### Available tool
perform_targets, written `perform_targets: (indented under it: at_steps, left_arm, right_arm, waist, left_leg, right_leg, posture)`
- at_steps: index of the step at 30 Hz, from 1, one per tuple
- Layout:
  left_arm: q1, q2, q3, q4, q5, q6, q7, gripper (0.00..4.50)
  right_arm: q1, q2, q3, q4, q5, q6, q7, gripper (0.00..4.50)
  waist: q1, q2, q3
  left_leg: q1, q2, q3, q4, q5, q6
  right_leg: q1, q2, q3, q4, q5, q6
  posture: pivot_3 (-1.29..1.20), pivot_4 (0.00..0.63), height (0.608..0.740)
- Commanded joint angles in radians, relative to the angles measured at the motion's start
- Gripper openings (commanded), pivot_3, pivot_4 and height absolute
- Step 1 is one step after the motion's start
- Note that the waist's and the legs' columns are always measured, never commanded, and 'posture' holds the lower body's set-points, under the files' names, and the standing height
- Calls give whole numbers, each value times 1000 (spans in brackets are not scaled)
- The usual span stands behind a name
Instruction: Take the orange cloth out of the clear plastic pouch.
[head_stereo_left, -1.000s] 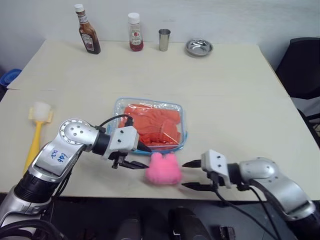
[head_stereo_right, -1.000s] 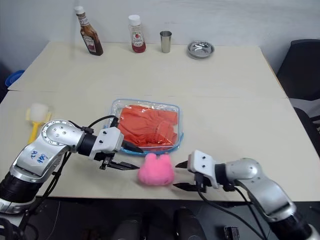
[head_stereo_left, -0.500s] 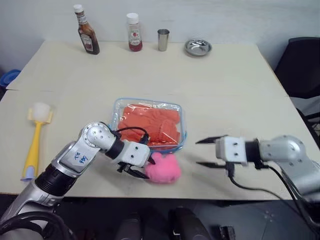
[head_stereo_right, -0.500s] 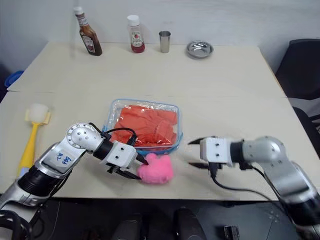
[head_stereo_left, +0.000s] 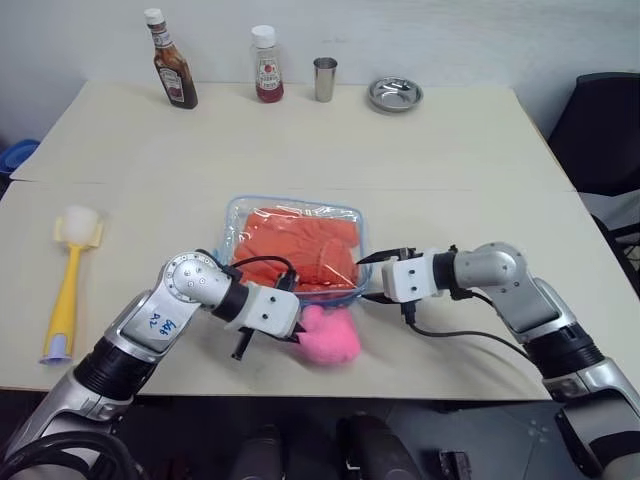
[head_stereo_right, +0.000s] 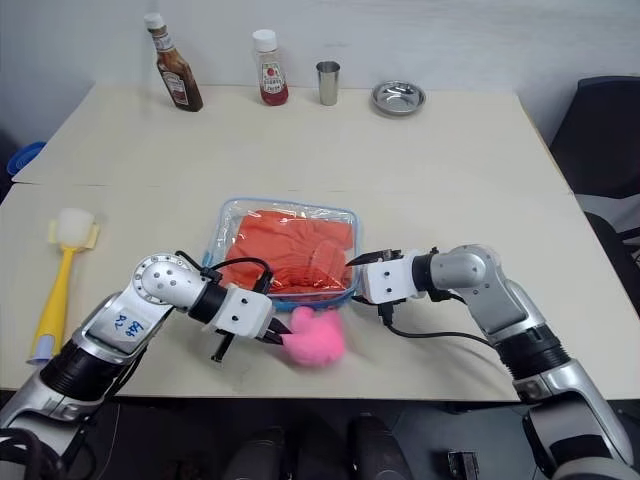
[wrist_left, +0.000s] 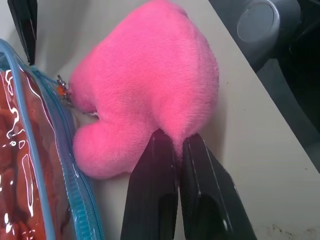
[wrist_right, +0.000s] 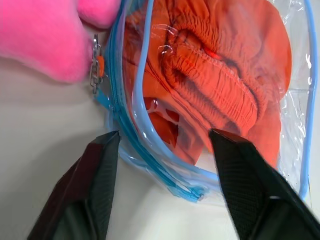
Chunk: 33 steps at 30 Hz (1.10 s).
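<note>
The clear plastic pouch, edged in blue, lies flat in the middle of the table with the orange cloth crumpled inside it. A pink plush toy hangs by a small chain from the pouch's zipper at its near edge. My left gripper is shut, its tips pinching the plush's fluffy edge. From the right, my right gripper stands open at the pouch's near right corner, one finger on each side of the blue rim, with the cloth just beyond.
Along the table's far edge stand a brown sauce bottle, a ketchup bottle, a metal cup and a metal bowl. A yellow brush lies at the left. A black chair stands off the table's right side.
My right gripper swung from the table's front edge forward and left to the pouch's corner, rolling as it went and narrowing its jaws. My left gripper closed on the plush.
</note>
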Motion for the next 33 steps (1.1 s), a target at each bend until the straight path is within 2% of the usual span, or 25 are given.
perform_targets:
  at_steps: [1, 5, 6, 12, 20, 24, 28, 30, 33]
  left_arm:
    - [24, 31, 22, -17, 19, -18, 10, 0]
    - [42, 54, 41, -10, 19, -34, 25, 0]
    - [47, 61, 49, -10, 16, -35, 28, 0]
    - [143, 152, 147, -30, -2, -40, 46, 0]
    - [384, 274, 403, -63, -51, 2, 120, 0]
    - [497, 323, 557, -3, -48, -15, 140, 0]
    - [576, 373, 718, 153, -50, -68, 127, 0]
    - [570, 374, 742, 205, -72, -75, 127, 0]
    - [506, 332, 699, 201, -116, -27, 148, 0]
  right_arm:
    - [-34, 7, -12, 15, 10, -44, 10, 1470]
    - [-47, 0, -8, 43, 7, -87, 31, 124]
    - [-49, -4, -9, 48, 7, -97, 36, 57]
    - [-61, -35, -29, 82, 1, -161, 44, 57]
    - [-65, -87, -48, 140, 45, -275, 69, 57]
    - [-48, -124, -56, 148, 73, -320, 93, 57]
    - [-26, -155, -68, 152, 135, -357, 133, 57]
    - [-7, -151, -71, 136, 179, -340, 157, 57]
    - [12, -132, -64, 114, 197, -331, 162, 57]
  waist:
    - [0, 0, 0]
    - [-3, 0, 0]
    - [-3, 0, 0]
    - [-11, 0, 0]
    - [-24, 1, 1]
    - [-24, 1, 1]
    - [-24, 2, 1]
    - [-23, 2, 1]
    - [-22, 2, 1]
  left_leg:
    - [0, 0, 0, 0, 0, 0]
    - [0, 0, 0, 0, 0, 0]
    - [0, 0, 0, 0, 0, 0]
    - [0, 1, 0, 0, 0, 0]
    - [1, 1, 0, -1, 0, 0]
    - [1, 2, 0, -2, 0, 0]
    - [1, 2, 0, -2, -3, 5]
    - [1, 2, 0, -2, -3, 6]
    - [0, 1, 0, -2, -3, 6]
  right_leg:
    - [0, 0, 0, 0, 0, 0]
    - [0, 0, 0, 0, 0, 0]
    - [0, 0, 0, 0, 0, 0]
    - [0, 0, 0, 0, 0, 0]
    - [0, 1, -1, 0, 0, 0]
    - [0, 1, -1, 0, 0, 0]
    - [0, 1, -1, 0, 0, 0]
    - [0, 1, -1, -1, 0, 0]
    - [0, 0, -2, -1, 0, 0]
  posture:
    - [0, 150, 740]
    - [0, 150, 740]
    - [0, 150, 740]
    - [0, 150, 740]
    - [0, 150, 740]
    - [0, 150, 740]
    - [0, 150, 740]
    - [0, 150, 740]
    - [0, 150, 740]
